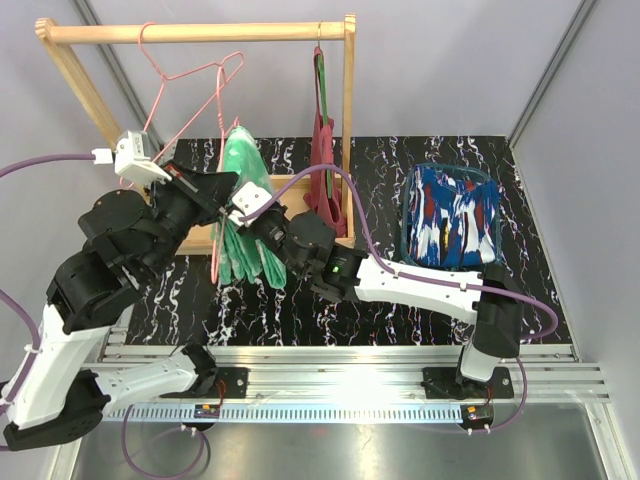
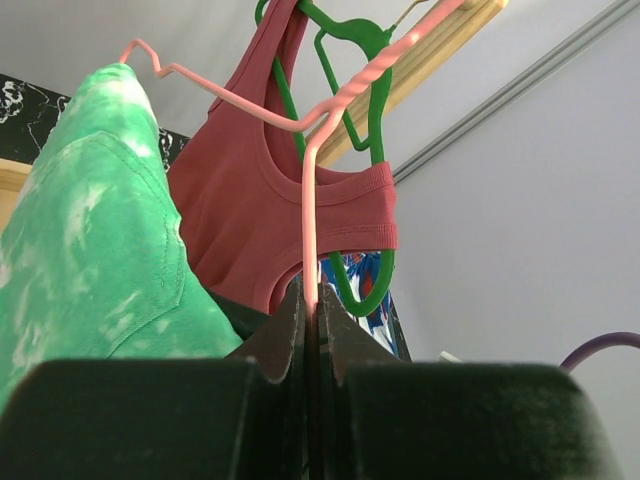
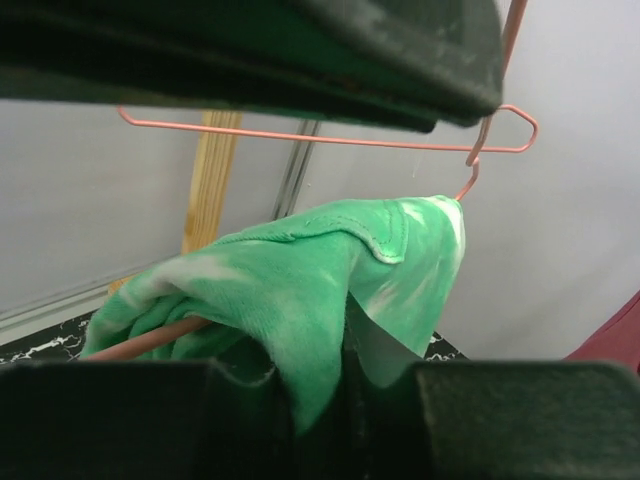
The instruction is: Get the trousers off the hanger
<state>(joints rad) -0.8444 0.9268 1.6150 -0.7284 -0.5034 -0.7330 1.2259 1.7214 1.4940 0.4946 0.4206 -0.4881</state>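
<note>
Item 1, wooden rack (image 1: 200,32): it is set upright at the far left of the black marbled table (image 1: 300,320).

Item 2, pink wire hanger (image 2: 308,230): it is off the rack's top rail and is tilted. Its lower wire is clamped between the closed jaws of the left gripper (image 2: 312,315).

Item 3, green trousers (image 1: 245,165): these are bright green mottled with white. They are draped over the pink wire hanger and hang down in front of the rack, between the two wrists. In the right wrist view a fold of the cloth is drawn down into the right gripper (image 3: 340,400) and is pinched between its closed fingers. The hanger bar is seen passing through the folded cloth.

Item 4, blue trousers (image 1: 452,215): these are blue with red and white splashes. They are laid folded in a basket on the table to the right, well apart from the rack and both grippers.

Item 5, red sleeveless top (image 2: 250,210): it is hung on a green hanger (image 2: 378,110) at the right end of the rail, just beside the green trousers.
</note>
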